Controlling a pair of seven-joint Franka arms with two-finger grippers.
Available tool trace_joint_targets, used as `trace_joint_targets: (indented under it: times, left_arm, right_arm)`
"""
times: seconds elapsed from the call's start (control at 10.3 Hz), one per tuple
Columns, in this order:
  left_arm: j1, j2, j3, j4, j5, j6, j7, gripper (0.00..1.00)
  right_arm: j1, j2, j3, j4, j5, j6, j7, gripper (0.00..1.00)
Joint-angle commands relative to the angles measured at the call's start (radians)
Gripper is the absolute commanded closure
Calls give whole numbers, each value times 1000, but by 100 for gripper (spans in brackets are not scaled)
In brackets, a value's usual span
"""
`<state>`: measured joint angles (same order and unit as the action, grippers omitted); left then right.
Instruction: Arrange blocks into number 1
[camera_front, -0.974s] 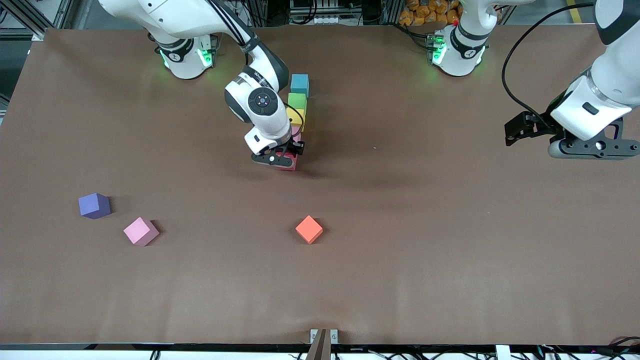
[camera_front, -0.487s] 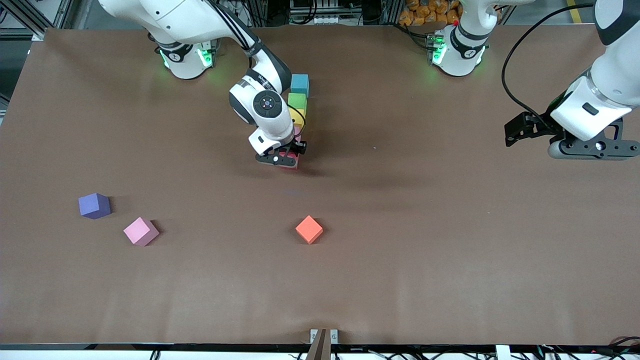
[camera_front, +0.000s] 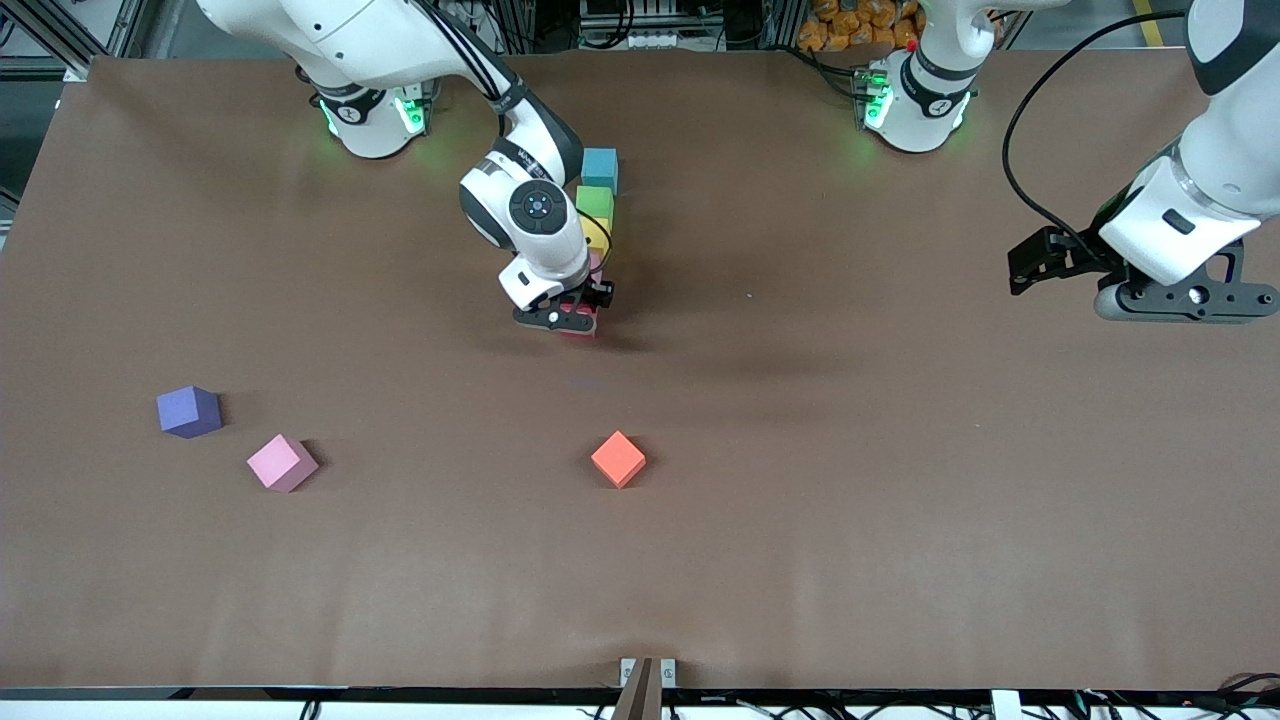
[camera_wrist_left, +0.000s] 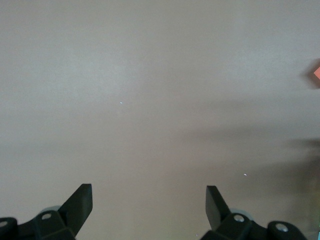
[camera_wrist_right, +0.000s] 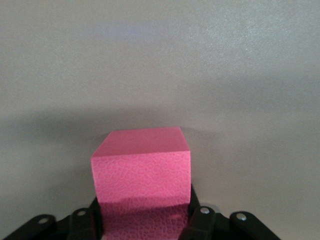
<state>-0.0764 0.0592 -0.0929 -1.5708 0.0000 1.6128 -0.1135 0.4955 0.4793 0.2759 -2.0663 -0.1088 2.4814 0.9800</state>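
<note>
Both arms were glossy white with dark grey joint bands, and each round base glowed green at its collar. The right arm's wrist carried a round dark cap, with black cables strapped along its upper links, above a black gripper (camera_front: 570, 318). A long black cable looped to the left arm's black-and-grey gripper (camera_front: 1185, 298), whose fingers (camera_wrist_left: 80, 202) were angular and black, with silver screws at their mounts.

A matte brown table (camera_front: 900, 500) fills the view, metal framing (camera_front: 60, 30) above it.
</note>
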Motion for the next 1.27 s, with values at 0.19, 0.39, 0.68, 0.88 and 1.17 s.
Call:
trace_joint_targets:
  times: [0.19, 0.39, 0.68, 0.88, 1.17]
  left_arm:
    - [6, 7, -1, 14, -8, 3, 25, 0]
    - [6, 7, -1, 14, -8, 4, 25, 0]
    - [6, 7, -1, 14, -8, 4, 25, 0]
    - [4, 7, -1, 12, -8, 4, 25, 0]
    - [6, 8, -1, 14, -8, 6, 25, 0]
  right_arm:
    - [-52, -73, 0, 55, -22, -47, 11, 0]
    - [-95, -114, 2, 122, -9, -136, 11, 0]
    - [-188, -214, 2, 173, 63, -237, -47, 0]
    - [-268, -286, -6, 187, 89, -330, -194, 0]
    - [-284, -353, -137, 221, 92, -461, -422, 0]
